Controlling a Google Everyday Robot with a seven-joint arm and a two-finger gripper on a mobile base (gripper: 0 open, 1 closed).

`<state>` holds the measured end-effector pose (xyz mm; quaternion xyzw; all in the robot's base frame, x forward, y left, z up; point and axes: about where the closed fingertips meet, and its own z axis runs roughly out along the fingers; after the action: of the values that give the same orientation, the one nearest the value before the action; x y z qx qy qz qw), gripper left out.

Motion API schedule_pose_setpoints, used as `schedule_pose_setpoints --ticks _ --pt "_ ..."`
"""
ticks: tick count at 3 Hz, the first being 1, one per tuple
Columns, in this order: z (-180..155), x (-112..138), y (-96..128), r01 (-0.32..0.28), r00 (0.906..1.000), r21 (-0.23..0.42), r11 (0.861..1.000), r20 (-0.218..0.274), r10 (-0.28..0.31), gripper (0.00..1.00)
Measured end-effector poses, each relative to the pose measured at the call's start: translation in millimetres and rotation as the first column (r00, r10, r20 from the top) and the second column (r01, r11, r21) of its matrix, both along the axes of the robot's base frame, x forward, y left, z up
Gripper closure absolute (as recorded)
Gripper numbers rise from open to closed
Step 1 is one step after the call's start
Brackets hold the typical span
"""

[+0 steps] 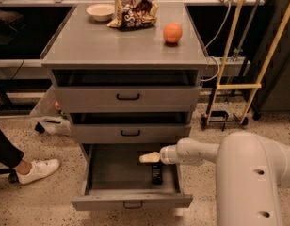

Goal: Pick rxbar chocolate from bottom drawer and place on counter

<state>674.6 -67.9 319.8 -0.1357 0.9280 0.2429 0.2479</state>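
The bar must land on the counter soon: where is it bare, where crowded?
The counter is bare across its whole front half and down its left side. Its back edge is crowded with the bowl and snack bag; the orange sits at right. The hand hovers over the bottom drawer by the rxbar chocolate.

Grey counter (102,46); grey bottom drawer (112,175), cream end effector (149,158) over it; black rxbar chocolate (157,172); orange fruit (172,33).
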Motion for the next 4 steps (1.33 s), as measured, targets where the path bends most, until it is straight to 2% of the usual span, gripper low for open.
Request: schedule_pose_setpoints --ticks 1,2,3,4 --pt "-43 10 -23 0.057 0.9982 -0.087 0.995 0.022 -0.055 0.0" --pt "-95 22 -62 0.112 0.9937 -0.187 0.976 0.026 -0.109 0.0" --pt "-95 22 -62 0.112 0.9937 -0.187 0.976 0.026 -0.109 0.0" --pt "-113 21 -51 0.067 0.9977 -0.143 0.988 -0.002 -0.068 0.0"
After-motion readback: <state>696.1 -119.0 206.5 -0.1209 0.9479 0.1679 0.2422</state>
